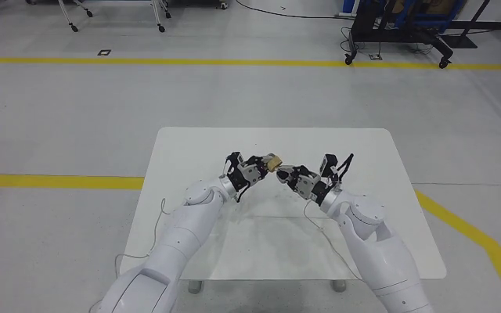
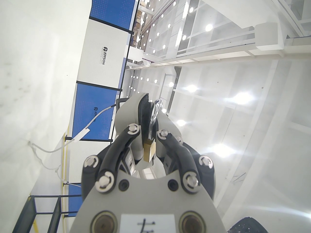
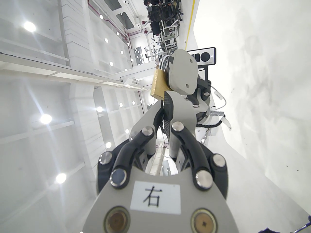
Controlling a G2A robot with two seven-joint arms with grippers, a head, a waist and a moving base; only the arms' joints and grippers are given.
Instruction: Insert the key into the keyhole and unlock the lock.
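In the left claw [image 1: 261, 165], gripping the brass lock [image 1: 272, 163] above the worktop [image 1: 196, 149]; with the closed right claw [image 1: 284, 173], tip at the lock's end, key hidden, probably lining up squarely; pushing straight, gently, before turning.

Small brass lock [image 3: 159, 84] with a silver shackle [image 2: 155, 112], held up off the table [image 1: 196, 156]. It's clamped between the left gripper [image 1: 262, 165] fingers, shackle toward the fingertips, brass body nearer the palm. The body's lower corner sits close against the right gripper [image 3: 166, 105] tips.
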